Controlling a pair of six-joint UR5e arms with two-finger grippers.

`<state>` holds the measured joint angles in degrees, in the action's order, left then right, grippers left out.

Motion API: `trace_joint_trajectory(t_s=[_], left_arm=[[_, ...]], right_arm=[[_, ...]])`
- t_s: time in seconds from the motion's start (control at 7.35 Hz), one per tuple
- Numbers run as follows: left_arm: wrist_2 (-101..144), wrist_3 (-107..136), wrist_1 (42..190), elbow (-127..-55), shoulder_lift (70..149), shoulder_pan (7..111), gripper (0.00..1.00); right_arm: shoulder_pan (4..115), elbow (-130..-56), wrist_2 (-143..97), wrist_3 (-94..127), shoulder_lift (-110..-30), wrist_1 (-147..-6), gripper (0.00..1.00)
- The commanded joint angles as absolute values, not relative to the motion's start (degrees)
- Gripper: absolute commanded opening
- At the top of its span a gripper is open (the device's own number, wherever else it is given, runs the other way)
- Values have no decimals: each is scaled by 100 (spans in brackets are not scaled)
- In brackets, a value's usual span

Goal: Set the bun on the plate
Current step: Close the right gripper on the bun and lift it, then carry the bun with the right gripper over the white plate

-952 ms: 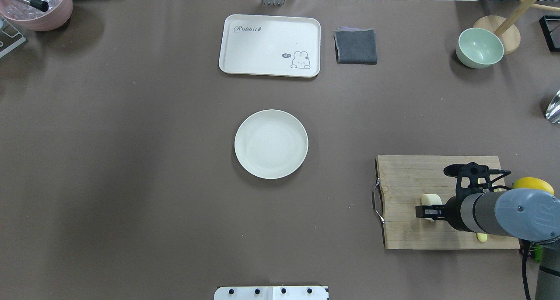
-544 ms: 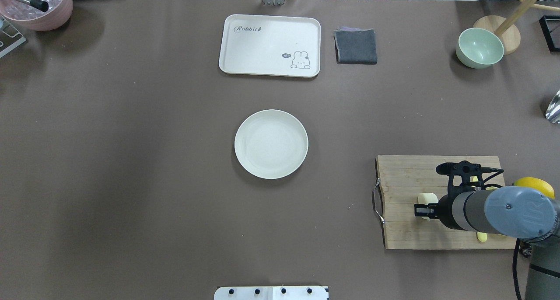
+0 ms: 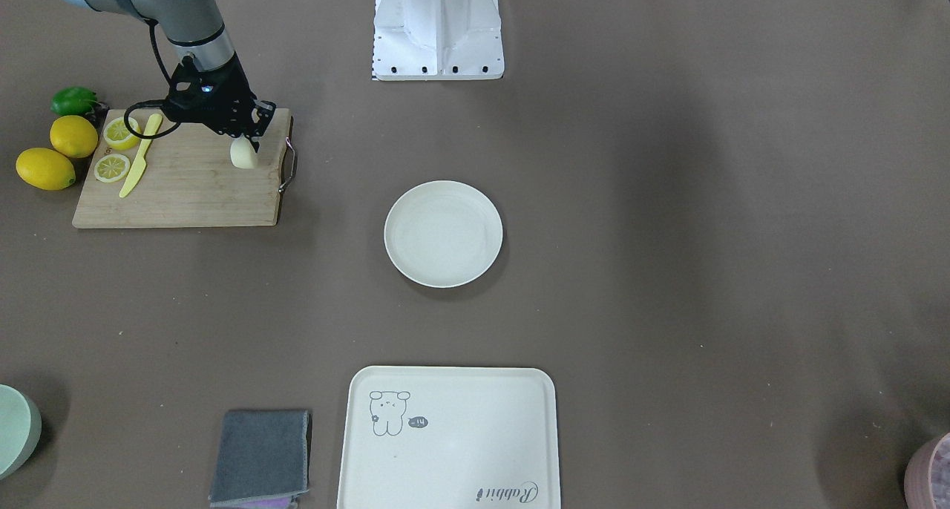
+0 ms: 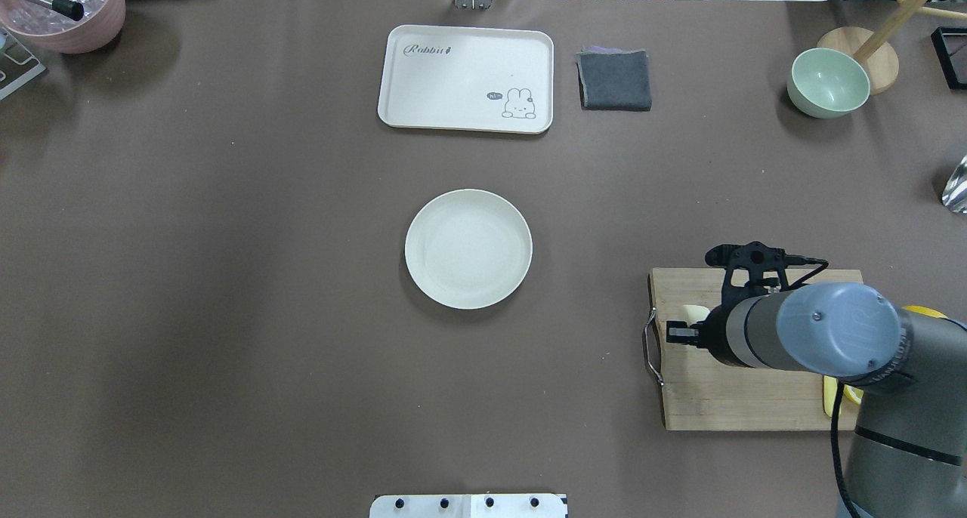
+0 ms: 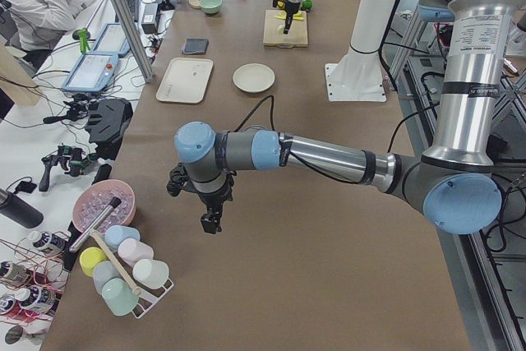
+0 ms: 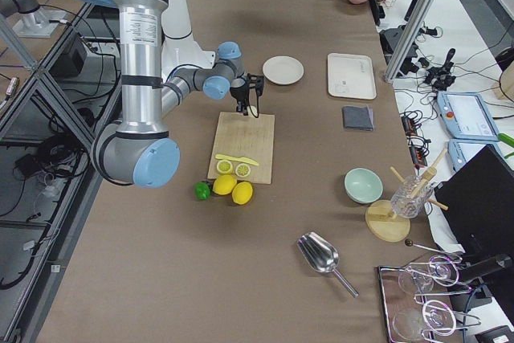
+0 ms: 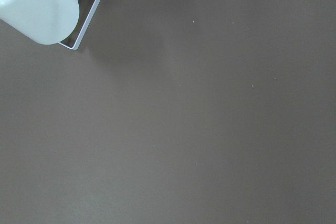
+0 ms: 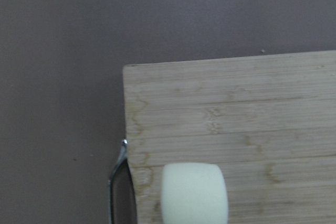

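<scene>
The bun (image 3: pixel 243 155) is a small cream cylinder hanging over the wooden cutting board (image 3: pixel 185 194) near its handle end. My right gripper (image 3: pixel 249 142) is shut on it. From overhead, the bun (image 4: pixel 689 314) peeks out beside the right gripper (image 4: pixel 678 330). In the right wrist view the bun (image 8: pixel 194 192) sits low over the board's corner (image 8: pixel 236 108). The plate (image 4: pixel 468 248) lies bare at the table's middle, well left of the board. My left gripper (image 5: pixel 211 222) hovers far off near a cup rack; I cannot tell its state.
On the board lie lemon slices (image 3: pixel 113 167) and a yellow knife (image 3: pixel 138 160), with whole lemons (image 3: pixel 46 168) beside it. A cream tray (image 4: pixel 466 78), grey cloth (image 4: pixel 615 80) and mint bowl (image 4: pixel 828 82) stand at the far side. Cups (image 7: pixel 37 9) are near the left wrist.
My right gripper has lifted and carried the bun left and forward across the board, toward its handle edge. The plate has not moved.
</scene>
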<state>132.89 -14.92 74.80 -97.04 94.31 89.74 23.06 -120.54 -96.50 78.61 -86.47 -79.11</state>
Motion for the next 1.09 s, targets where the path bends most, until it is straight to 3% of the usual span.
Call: trace_joint_trajectory(t_s=[0.0,0.41,0.68,0.95], left_arm=[[13289,-1485,7479,-9694,9431,8974,98],[13289,-1485,7471,-9686,9431,8965,98],[13289,-1485,7471,-9677,9431,8921,98],[13289,-1477,7479,-9598,9466,8877,98]], right_arm=[[2277,-11631,-9624,8023,-7092,-9057,17],[2285,-10078,-9554,8262,-5182,-9114,18],[2303,-8945,-9449,8550,-4293,-9036,28],[2311,-8675,-9413,8552,-4122,-9035,54]])
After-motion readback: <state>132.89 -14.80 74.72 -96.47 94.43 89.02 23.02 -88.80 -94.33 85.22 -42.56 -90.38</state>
